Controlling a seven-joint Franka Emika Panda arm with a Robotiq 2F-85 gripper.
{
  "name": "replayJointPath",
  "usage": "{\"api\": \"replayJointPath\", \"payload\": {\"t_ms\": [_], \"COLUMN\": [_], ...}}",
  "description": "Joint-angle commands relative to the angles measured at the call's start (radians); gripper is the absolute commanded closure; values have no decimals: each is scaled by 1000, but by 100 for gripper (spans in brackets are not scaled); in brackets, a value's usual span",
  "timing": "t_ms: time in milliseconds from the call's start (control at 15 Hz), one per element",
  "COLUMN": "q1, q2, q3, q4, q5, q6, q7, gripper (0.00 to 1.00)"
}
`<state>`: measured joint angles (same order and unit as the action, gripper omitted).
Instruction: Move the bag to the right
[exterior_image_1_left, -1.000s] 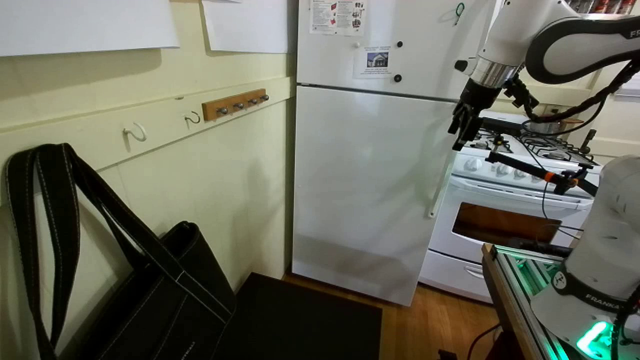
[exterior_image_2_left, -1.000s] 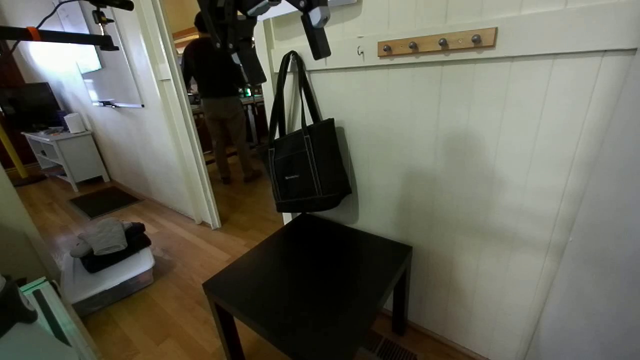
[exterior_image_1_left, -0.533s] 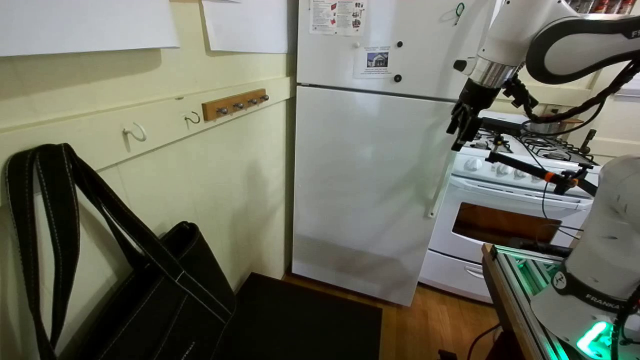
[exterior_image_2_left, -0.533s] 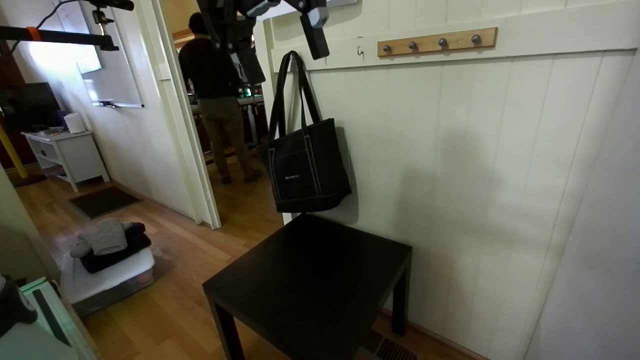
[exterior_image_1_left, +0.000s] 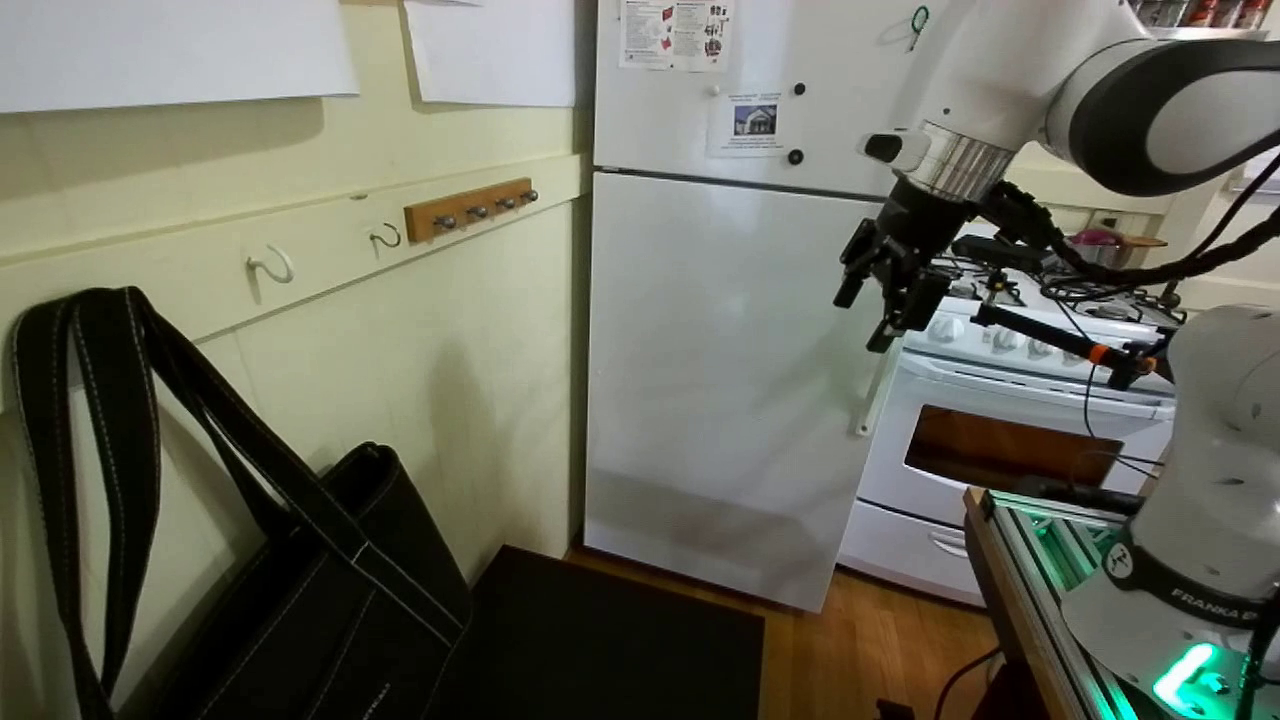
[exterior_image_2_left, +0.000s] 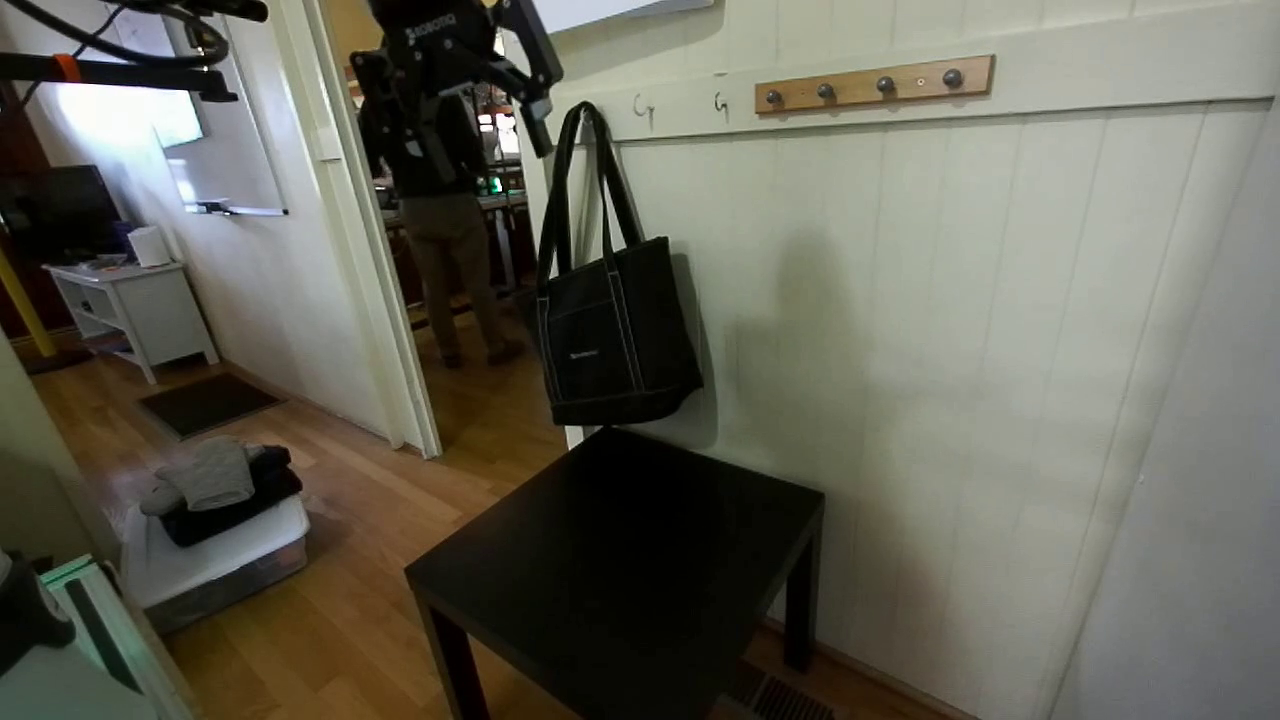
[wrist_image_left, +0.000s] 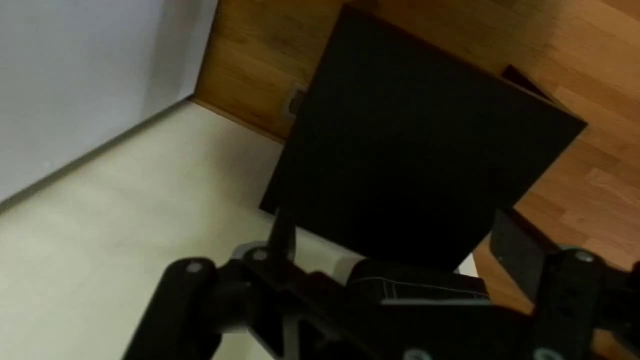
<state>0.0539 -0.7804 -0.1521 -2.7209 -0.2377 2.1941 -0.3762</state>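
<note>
Plainly, you are at the very start of this one: as far as the views show, nothing of the move itself is done. The bag (exterior_image_2_left: 620, 335) hangs by its long straps (exterior_image_2_left: 560, 195) against the wall (exterior_image_2_left: 1000, 350), at the left end of the hook rail (exterior_image_2_left: 1130, 65), its base near a corner of the black table (exterior_image_2_left: 620, 570); what carries the straps is hidden behind them. Your gripper (exterior_image_2_left: 490, 152) has nothing between its fingers (wrist_image_left: 520, 252), which stand wide apart, and it hangs well out from the wall, away from the bag and the straps. In the wrist view you get just a stitched piece of the bag, low down and beyond the fingers, so that camera gives you little to aim by. To the right of the bag, in both exterior views, come a pale hook (exterior_image_1_left: 275, 272), a darker hook (exterior_image_1_left: 386, 240) and a wooden rack (exterior_image_2_left: 860, 88) with knobs (exterior_image_2_left: 886, 84). The task names no end point; the pale hook looks the likeliest goal, but you can't be sure from here. What's left for you, then, is probably the whole run: reach the straps, close on them near the top of the loop, lift them free, carry the bag rightward, hang it, then let go and back away.
</note>
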Motion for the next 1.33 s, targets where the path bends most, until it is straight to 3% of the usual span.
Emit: {"api": "replayJointPath", "payload": {"t_ms": [0,200,333,400,800,1000,1267], "q1": [87,110,99,99,98,72,80], "q2": [103,167,171,141,164,235,424], "q3": [25,70,114,87,112,150,219], "q4": [27,44,60,32,48,76,167], "q5": [103,129,93,111,107,132,161], "q6": [68,136,82,112,110,192,403], "q7": [2,29,33,5,14,172,333], "gripper": [0,0,0,0,0,0,0]}}
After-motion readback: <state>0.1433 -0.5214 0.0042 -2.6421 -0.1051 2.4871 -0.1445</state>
